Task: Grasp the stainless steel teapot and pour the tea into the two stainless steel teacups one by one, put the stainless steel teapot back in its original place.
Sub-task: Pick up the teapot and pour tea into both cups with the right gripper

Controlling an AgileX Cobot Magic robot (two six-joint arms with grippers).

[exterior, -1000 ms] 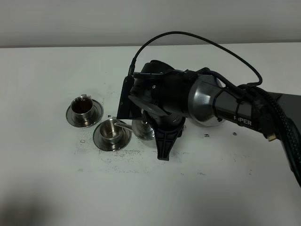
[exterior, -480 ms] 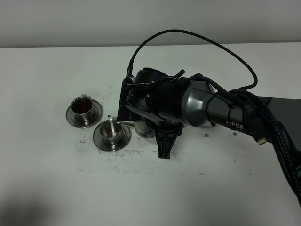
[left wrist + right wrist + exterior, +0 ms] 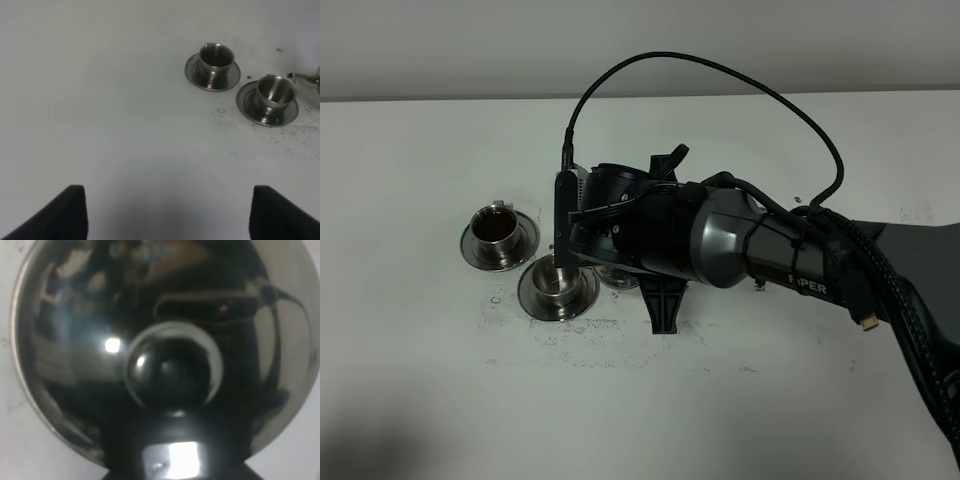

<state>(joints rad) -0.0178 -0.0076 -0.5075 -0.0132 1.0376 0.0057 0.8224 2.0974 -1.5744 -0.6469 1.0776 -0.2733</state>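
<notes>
The stainless steel teapot point(image 3: 160, 355) fills the right wrist view from above, lid knob in the middle. In the exterior view only a sliver of the teapot point(image 3: 617, 277) shows under my right gripper point(image 3: 660, 290), which is shut on it and tipped toward the cups. The far-left teacup point(image 3: 498, 232) holds reddish-brown tea point(image 3: 496, 226). The nearer teacup point(image 3: 558, 283) looks steel-coloured inside; the spout tip point(image 3: 299, 76) hangs by its rim. No stream is visible. My left gripper point(image 3: 167, 205) is open with nothing in it, well back from both cups.
Both cups stand on round steel saucers point(image 3: 470, 250) on a white table point(image 3: 440, 400). Dark specks and smudges mark the surface near the nearer saucer point(image 3: 570, 330). The right arm's cable point(image 3: 720, 75) arcs above the table, and its black wrist bracket point(image 3: 564, 215) stands over the nearer cup.
The right arm has rolled and shifted left with the teapot, tipping it further. Its wrist bracket now stands over the nearer cup. The cups have stayed put.
</notes>
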